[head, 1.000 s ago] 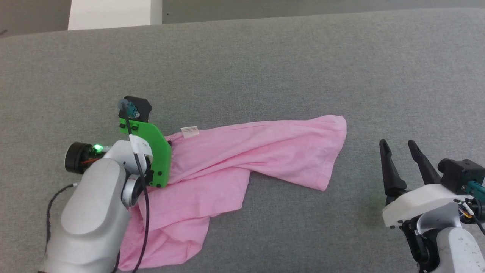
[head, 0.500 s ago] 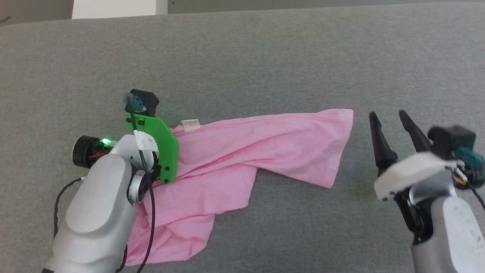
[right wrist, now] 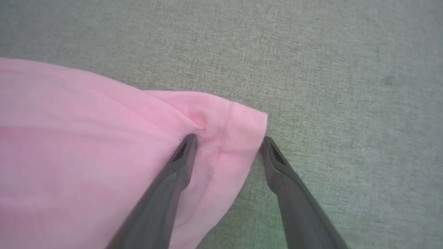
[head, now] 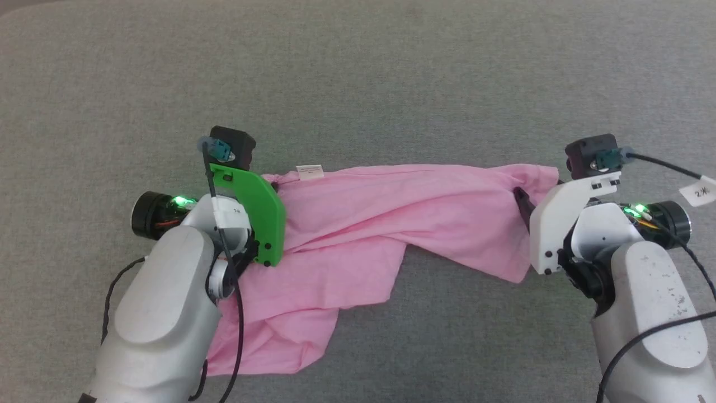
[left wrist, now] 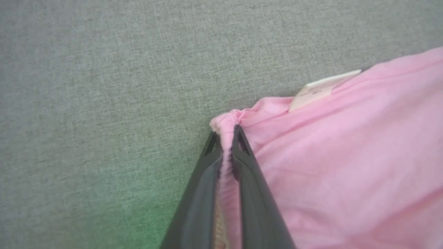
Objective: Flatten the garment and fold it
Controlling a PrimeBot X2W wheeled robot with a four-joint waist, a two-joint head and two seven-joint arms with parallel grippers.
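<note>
left gripper (left wrist: pixel 225 134) pinched tight on the garment (head: pixel 391 212) at its gathered edge | right gripper (right wrist: pixel 228 138) spread wide, holding nothing; hemmed corner lay between its fingers | risk: shallow bite; thin hem could slip free

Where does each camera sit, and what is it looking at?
Head view: on the robot's head, looking down at the pink shorts on the grey cloth surface; left arm and right arm show.
Left wrist view: on that wrist, looking along the left gripper, shut on the waistband corner by the white label.
Right wrist view: along the open right gripper, straddling the hemmed corner.
Shared: head and left wrist views both show the label.
</note>
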